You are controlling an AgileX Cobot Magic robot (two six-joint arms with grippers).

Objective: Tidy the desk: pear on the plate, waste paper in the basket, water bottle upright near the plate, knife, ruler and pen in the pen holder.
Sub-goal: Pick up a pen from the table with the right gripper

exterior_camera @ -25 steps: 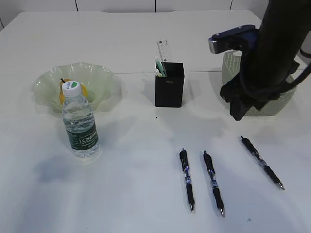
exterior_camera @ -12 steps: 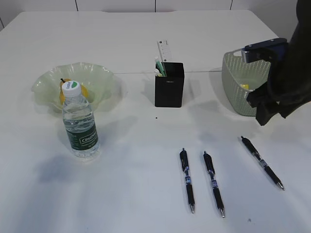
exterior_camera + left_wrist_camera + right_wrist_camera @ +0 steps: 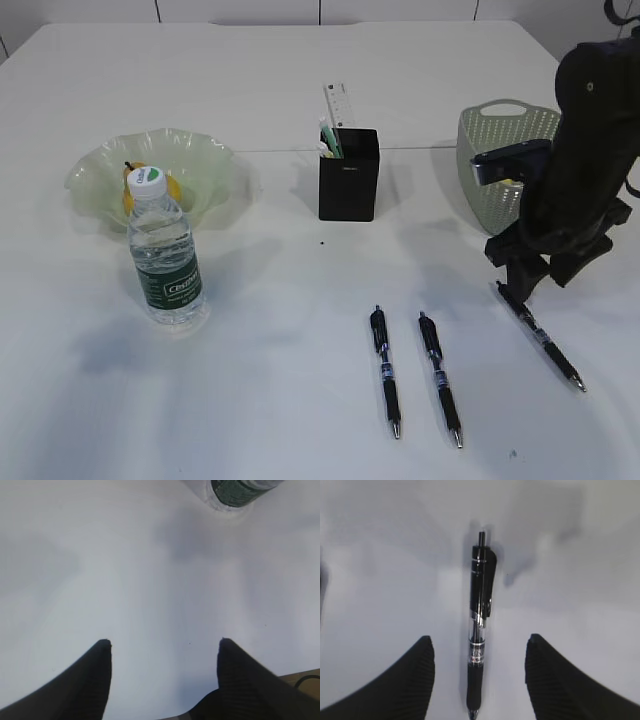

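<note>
Three black pens lie on the white table: one (image 3: 385, 370), a second (image 3: 440, 378) and the rightmost (image 3: 540, 335). My right gripper (image 3: 535, 280) hovers over that rightmost pen's upper end. In the right wrist view the pen (image 3: 480, 630) lies lengthwise between the open fingers of the gripper (image 3: 479, 645), untouched. The black pen holder (image 3: 348, 175) holds the ruler (image 3: 340, 103) and a green-handled item (image 3: 329, 138). The pear (image 3: 135, 192) sits in the green plate (image 3: 190, 150). The water bottle (image 3: 165, 255) stands upright in front of it. My left gripper (image 3: 162, 642) is open over bare table. I cannot see any waste paper.
The pale green basket (image 3: 495, 150) stands at the right, partly behind my right arm. The bottle's base (image 3: 235, 492) shows at the top of the left wrist view. My left arm is outside the exterior view.
My right arm has swung away from the basket, first to the right, then down over the rightmost pen. The pens, bottle, plate and holder have not moved.
</note>
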